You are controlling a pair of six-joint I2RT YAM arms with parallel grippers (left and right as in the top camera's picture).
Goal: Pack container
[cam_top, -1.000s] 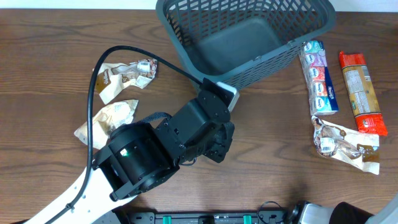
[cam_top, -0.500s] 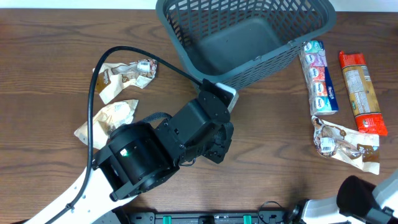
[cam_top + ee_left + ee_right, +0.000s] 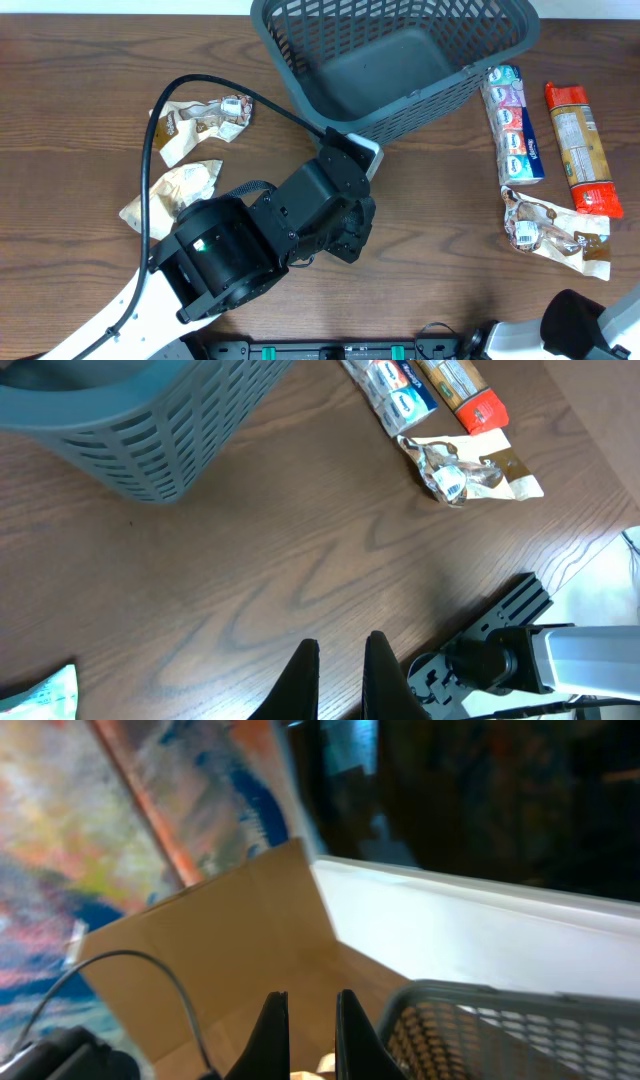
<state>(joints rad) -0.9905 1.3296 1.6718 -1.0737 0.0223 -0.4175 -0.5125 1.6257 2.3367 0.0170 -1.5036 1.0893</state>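
Observation:
The dark grey-blue latticed container [image 3: 420, 105] stands at the back middle of the table, with nothing visible inside. It also shows in the left wrist view [image 3: 150, 430] and the right wrist view [image 3: 500, 1020]. My left gripper [image 3: 340, 670] hovers over bare wood in front of the container; its fingers are close together with nothing between them. In the overhead view the left arm [image 3: 300, 225] hides it. My right gripper [image 3: 305, 1020] is held high, its fingers close together and empty. Only part of the right arm [image 3: 590, 325] shows at the bottom right.
Two crumpled snack packets lie at the left [image 3: 200, 122], [image 3: 180, 190]. At the right lie a long pink-blue pack [image 3: 512, 125], a red-orange packet [image 3: 582, 150] and a crumpled silver-brown packet [image 3: 555, 232], the last also in the left wrist view [image 3: 465, 468]. A black cable [image 3: 160, 110] loops at the left.
The right arm has come further into the overhead view at the bottom right corner and then dropped slightly. The left arm has barely moved.

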